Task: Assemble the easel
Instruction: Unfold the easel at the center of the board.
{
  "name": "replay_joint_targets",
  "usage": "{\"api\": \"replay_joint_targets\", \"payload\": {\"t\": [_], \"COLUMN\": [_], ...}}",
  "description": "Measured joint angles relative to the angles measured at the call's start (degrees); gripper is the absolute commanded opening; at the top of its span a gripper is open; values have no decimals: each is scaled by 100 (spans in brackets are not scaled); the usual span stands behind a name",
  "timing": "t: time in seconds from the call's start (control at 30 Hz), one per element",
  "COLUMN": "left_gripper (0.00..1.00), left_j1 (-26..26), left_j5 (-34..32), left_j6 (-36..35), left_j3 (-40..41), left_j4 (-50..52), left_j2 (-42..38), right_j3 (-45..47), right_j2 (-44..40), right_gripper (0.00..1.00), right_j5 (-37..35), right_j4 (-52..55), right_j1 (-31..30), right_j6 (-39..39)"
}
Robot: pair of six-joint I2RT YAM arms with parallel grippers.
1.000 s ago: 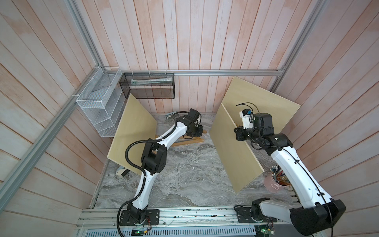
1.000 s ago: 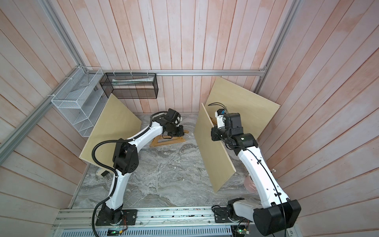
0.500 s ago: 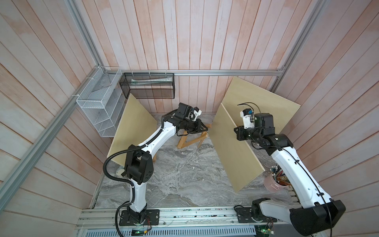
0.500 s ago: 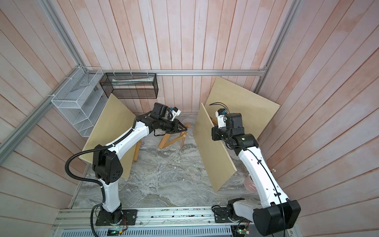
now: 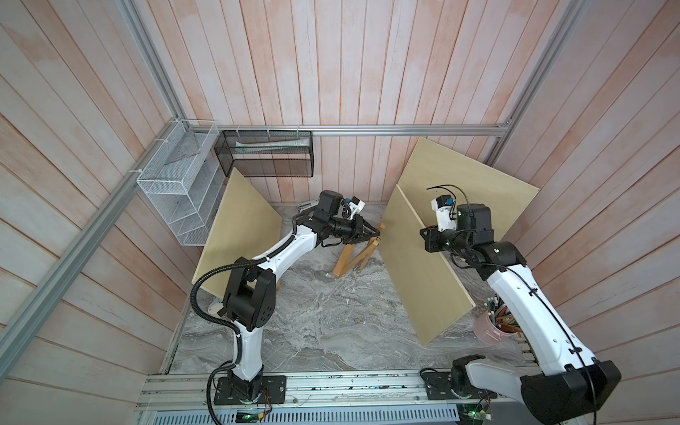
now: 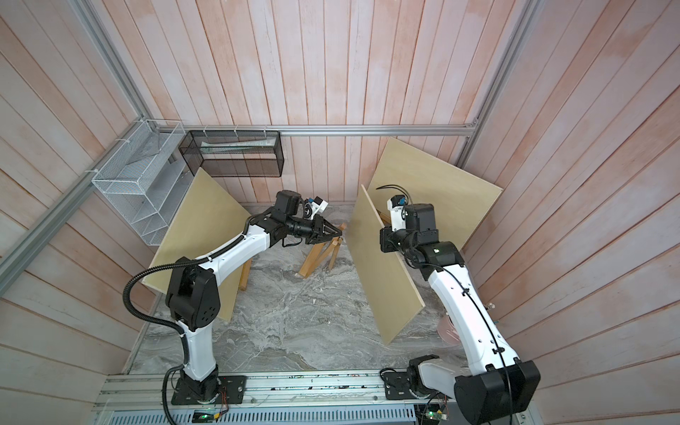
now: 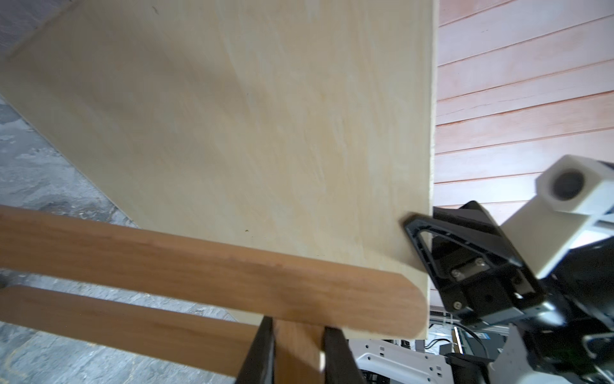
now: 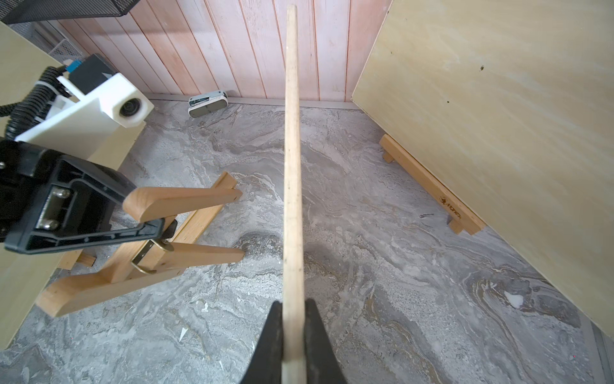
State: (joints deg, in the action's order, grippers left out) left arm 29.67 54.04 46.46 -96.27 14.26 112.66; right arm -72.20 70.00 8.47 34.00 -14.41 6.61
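Easel frame (image 5: 344, 261) is set toward the back of the tabletop (image 5: 312, 331), feet on the marble and head raised. The left fingers (image 7: 337, 357) are clamped on a wooden bar at that head, seemingly so the legs can be stood up. Board (image 5: 415, 272) is held on edge just beside the frame's head, with the right fingers (image 8: 270, 349) pinched tight on its thin edge, probably to hold it clear until the frame stands. Frame's long axis is slanted from the head, pointed at the board, down to feet nearer the front; board's long axis is laid back to front.
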Motion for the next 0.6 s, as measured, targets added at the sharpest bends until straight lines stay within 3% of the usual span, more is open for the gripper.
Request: {"api": "replay_joint_targets", "payload": {"t": [0.33, 0.43, 0.6], "left_gripper": [0, 0, 0], "left_j1": [13, 24, 42], "left_j5": [413, 227, -623], "left_j6": [1161, 922, 13], "left_j3": [570, 479, -291], "left_j4": [-1561, -1169, 227], "left_j2": [-114, -22, 181], "right_j3": [0, -2, -15], "right_j2": [0, 0, 0], "right_gripper": [0, 0, 0], "right_j5": [-4, -4, -4], "right_j4": [0, 2, 2], "right_j1": [0, 0, 0], "right_j6": [0, 0, -4]}}
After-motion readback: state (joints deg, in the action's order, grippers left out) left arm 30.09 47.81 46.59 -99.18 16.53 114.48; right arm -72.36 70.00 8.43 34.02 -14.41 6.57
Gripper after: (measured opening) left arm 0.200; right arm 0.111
